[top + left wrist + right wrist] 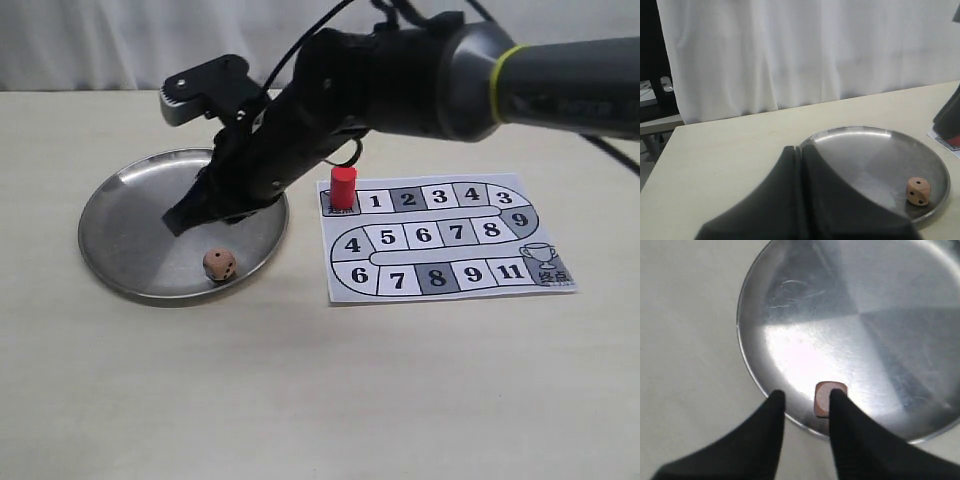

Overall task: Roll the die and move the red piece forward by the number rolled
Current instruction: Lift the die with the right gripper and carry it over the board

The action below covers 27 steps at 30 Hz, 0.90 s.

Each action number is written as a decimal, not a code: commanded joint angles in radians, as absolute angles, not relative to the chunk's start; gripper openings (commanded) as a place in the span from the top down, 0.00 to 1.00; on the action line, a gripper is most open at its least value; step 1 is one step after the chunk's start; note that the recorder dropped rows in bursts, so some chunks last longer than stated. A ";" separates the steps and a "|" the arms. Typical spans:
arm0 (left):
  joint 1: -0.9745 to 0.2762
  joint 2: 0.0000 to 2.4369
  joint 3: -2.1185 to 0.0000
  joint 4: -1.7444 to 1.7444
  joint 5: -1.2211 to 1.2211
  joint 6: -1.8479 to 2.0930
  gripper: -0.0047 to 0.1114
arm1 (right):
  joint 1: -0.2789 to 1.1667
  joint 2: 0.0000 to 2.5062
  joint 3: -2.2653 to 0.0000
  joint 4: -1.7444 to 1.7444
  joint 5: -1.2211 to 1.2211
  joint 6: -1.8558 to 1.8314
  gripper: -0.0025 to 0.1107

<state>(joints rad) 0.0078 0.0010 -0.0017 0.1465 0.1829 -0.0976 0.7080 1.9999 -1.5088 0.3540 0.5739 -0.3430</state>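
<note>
The tan die (219, 264) lies at the near edge of a round steel plate (130, 230). On the start square of the paper board (440, 240) the red piece (343, 187) stands upright. My right arm reaches across the middle, and its gripper (185, 215) hangs open over the plate, apart from the die. In the right wrist view the die (824, 399) shows beside one fingertip (837, 400), partly hidden by it; the right gripper (806, 397) holds nothing. My left gripper (801, 148) is shut and empty well above the table, with the die (918, 191) off to one side.
The board's numbered track runs to a trophy square (545, 265) at its right end. Bare tabletop lies in front of the plate and board. A white curtain (805, 50) hangs behind the table. The right arm's dark body (330, 110) stands above the gap between plate and board.
</note>
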 commanded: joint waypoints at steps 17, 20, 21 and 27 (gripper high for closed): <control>-0.001 0.000 0.000 0.144 0.173 -0.099 0.96 | 0.733 2.241 -1.716 0.176 0.697 -0.247 0.93; -0.001 0.000 0.000 0.144 0.173 -0.099 0.96 | 0.723 2.103 -1.781 0.036 0.838 -0.157 0.94; -0.001 0.000 0.000 0.144 0.173 -0.099 0.96 | 0.715 2.055 -1.790 -0.025 0.860 -0.112 0.94; -0.001 0.000 0.000 0.144 0.173 -0.099 0.96 | 0.518 1.816 -1.782 -0.114 1.024 0.011 0.94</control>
<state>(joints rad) 0.0078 0.0010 -0.0017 0.1465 0.1829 -0.0976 0.5891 1.8476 -1.7891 -0.0981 0.9450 -0.0161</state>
